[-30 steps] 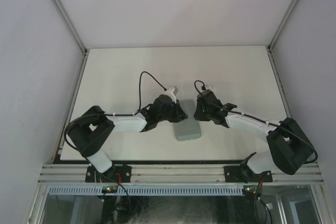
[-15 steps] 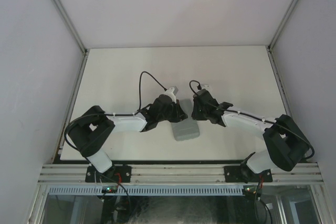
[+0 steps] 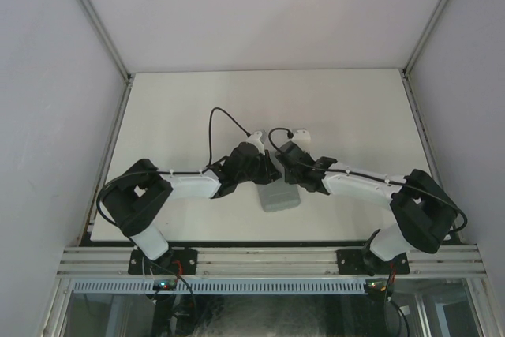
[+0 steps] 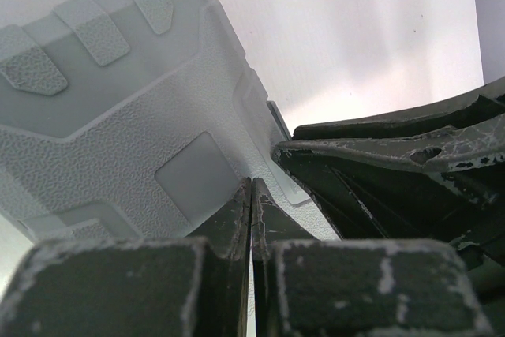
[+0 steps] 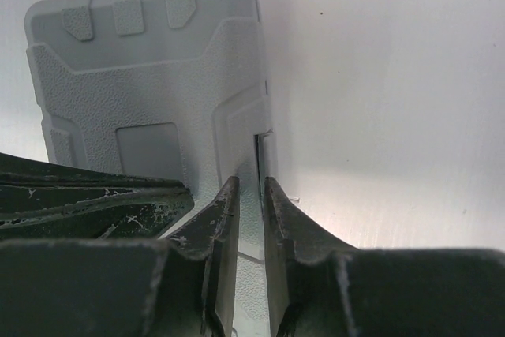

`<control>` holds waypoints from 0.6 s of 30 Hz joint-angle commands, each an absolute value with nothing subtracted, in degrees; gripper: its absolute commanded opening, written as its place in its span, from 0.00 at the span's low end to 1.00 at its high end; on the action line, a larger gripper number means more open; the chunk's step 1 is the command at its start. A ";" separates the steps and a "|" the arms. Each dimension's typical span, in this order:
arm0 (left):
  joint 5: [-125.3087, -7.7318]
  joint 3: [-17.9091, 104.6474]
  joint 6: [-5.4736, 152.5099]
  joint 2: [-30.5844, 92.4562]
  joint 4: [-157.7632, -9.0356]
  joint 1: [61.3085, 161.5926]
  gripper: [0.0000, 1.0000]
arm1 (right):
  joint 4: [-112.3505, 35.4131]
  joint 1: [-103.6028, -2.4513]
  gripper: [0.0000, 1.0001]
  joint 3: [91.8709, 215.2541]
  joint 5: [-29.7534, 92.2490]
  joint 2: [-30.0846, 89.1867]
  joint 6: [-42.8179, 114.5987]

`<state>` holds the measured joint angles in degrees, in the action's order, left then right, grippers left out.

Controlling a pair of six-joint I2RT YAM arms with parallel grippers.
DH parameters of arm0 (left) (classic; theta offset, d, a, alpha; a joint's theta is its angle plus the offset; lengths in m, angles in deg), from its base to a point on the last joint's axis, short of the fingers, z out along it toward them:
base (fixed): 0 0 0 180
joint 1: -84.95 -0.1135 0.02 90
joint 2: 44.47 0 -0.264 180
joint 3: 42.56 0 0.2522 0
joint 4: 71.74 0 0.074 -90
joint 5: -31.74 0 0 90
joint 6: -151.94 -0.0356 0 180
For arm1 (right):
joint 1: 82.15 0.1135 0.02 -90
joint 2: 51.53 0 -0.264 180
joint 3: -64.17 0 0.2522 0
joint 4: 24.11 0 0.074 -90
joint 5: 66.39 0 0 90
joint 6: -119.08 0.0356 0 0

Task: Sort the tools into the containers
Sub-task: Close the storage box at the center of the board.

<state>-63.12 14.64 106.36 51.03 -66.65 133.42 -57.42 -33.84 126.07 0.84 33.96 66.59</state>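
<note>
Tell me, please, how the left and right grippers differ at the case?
The left gripper is shut, its tips over the case lid. The right gripper shows a slim gap, lined up with the case's side edge. Both are near the middle of the case's length.

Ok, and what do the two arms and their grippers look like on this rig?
Both match. The left arm and right arm each have a white forearm link between bulky black joint housings, with a thin black cable arching by the wrist. The left gripper and right gripper have flat, tapering dark fingers scuffed with whitish wear marks.
</note>
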 commanded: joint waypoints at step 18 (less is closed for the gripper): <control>-56.46 15.85 100.79 46.55 -86.37 133.31 0.08 | -60.67 -37.81 0.28 119.52 6.87 3.28 61.38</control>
